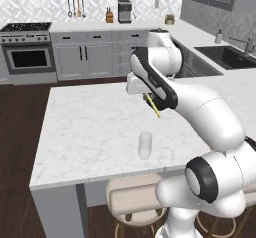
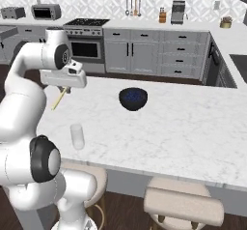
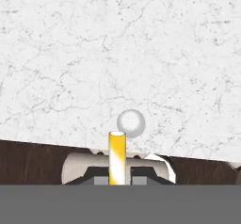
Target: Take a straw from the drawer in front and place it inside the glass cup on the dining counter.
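Pinching the straw (image 3: 117,156), the gripper (image 3: 117,177) hangs above the glass cup (image 1: 145,144) on the dining counter (image 1: 85,127).

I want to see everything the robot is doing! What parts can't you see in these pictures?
- Gripper: in the hand view its fingertips are cut off by the bottom edge; in the left base view the arm hides part of it.
- Straw: its top end is hidden behind the arm.
- Dark bowl: its inside is too dark to tell if anything is there.
- Glass cup: too faint to see if it's empty.
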